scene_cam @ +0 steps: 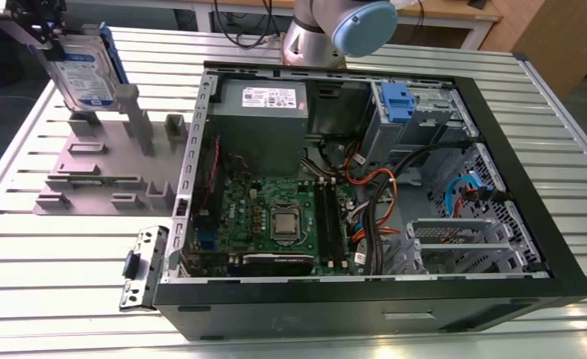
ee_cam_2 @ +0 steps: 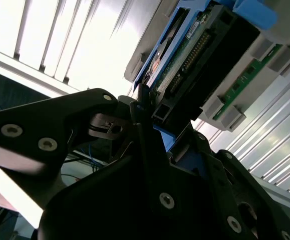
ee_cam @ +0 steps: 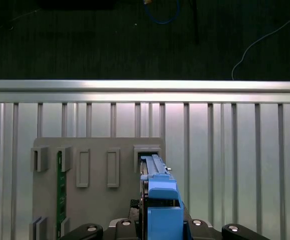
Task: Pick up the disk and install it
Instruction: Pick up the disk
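Pinching the disk (scene_cam: pixel 81 71), the tool (scene_cam: pixel 29 26) held it upright over the grey rack (scene_cam: pixel 93 161) on the desk (scene_cam: pixel 54 299), left of the open case (scene_cam: pixel 532 187) in the exterior view. In the second wrist view, fingers (ee_cam_2: pixel 145 135) clamped its blue bracket (ee_cam_2: pixel 255 15). In the first wrist view, it stood edge-on by a rack slot (ee_cam: pixel 147 150).

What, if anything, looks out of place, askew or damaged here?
Only a small grey metal bracket, lying loose on the slatted metal table beside the open black computer case. The silver-metal hard drive in its blue plastic frame is held on edge by the gripper; nothing looks damaged.
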Motion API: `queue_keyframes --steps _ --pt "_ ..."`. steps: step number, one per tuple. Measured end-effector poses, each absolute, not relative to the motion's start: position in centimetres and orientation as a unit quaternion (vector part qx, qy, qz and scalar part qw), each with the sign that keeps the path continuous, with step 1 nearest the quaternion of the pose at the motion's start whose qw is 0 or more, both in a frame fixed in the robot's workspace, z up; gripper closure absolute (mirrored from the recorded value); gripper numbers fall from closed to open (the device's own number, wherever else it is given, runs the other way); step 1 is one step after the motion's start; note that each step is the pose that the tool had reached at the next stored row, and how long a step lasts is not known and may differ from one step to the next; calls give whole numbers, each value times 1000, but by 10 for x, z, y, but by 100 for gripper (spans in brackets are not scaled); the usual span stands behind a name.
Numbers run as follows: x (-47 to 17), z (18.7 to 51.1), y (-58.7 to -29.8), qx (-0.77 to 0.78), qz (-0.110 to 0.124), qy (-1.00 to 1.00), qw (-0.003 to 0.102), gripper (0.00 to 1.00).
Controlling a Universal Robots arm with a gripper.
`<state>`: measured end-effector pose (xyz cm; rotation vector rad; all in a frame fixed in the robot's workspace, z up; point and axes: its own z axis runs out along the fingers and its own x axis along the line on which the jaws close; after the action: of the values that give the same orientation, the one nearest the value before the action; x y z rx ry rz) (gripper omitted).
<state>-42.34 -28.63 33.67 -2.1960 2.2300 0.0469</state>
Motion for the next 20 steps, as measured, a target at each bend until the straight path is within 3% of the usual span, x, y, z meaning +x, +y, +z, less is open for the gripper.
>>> queue_keyframes --steps 20 --pt "-423 347 -286 -702 15 712 6 64"
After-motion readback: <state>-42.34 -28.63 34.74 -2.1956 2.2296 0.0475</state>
